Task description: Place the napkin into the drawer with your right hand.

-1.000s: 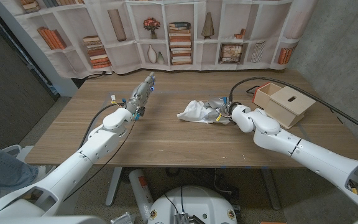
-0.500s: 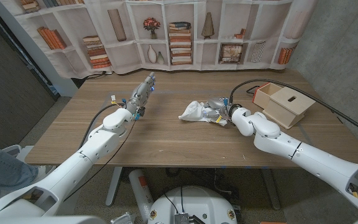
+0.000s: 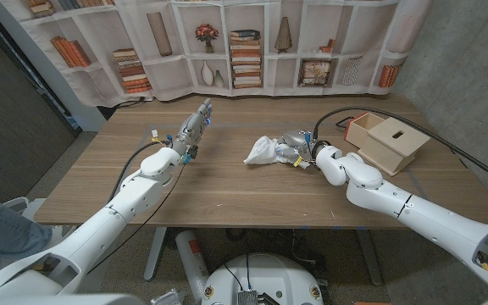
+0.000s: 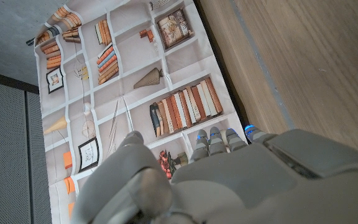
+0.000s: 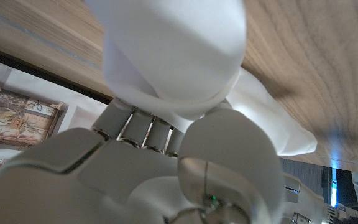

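Right robot hand (image 3: 297,151) is already clamped on the napkin (image 3: 263,150); the wooden drawer (image 3: 388,141) sits behind its wrist, opposite the napkin.

Soft white cloth napkin (image 3: 263,150), matt wood-grain table (image 3: 227,191) — pale wooden drawer (image 3: 389,141)

The napkin (image 3: 262,150) lies on the table (image 3: 227,186) against the right hand's (image 3: 297,149) fingers, on its left; the drawer (image 3: 388,141) sits just right; the left hand (image 3: 195,127) is well left.
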### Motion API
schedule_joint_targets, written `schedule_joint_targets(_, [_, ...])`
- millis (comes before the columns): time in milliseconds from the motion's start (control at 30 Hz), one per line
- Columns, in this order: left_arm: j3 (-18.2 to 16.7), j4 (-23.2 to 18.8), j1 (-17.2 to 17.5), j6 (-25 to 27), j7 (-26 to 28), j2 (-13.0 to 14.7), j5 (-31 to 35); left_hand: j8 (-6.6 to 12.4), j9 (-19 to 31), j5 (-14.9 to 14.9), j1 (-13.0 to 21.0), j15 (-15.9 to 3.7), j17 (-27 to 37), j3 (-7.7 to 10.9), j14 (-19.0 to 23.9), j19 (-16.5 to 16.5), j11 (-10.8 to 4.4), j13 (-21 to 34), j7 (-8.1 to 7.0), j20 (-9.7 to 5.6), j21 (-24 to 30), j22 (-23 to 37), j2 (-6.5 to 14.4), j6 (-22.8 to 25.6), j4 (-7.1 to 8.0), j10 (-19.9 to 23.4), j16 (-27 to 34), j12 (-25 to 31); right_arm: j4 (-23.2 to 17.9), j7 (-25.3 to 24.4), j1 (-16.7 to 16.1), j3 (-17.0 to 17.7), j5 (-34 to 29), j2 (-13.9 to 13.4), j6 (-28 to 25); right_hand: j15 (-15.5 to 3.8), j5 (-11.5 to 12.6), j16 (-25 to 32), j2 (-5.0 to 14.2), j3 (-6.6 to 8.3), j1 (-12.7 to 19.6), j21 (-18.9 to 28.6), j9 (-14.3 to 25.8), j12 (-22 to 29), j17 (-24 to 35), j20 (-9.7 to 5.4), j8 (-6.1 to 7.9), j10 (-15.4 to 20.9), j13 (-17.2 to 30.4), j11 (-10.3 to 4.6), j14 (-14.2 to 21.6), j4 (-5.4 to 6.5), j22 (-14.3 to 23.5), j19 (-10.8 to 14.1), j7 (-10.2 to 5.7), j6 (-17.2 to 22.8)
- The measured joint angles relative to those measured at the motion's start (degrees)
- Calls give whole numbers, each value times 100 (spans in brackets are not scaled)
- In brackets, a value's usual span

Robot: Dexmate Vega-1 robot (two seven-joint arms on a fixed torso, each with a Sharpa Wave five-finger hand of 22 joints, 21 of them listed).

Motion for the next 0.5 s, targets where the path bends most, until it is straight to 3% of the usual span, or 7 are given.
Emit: schedule_joint_targets(500, [3, 46, -67, -16, -57, 1, -5, 0, 0, 1, 0, 0, 0, -15, 0, 0, 0, 0, 0, 0, 0, 0, 0, 0, -15, 0, 0, 0, -184, -102, -63, 143, -42, -65, -63, 1, -23, -94, 165, 170, 169, 0, 35, -133, -2, 0, 3, 93, 10, -74, 63, -20, 27, -1, 19, 392])
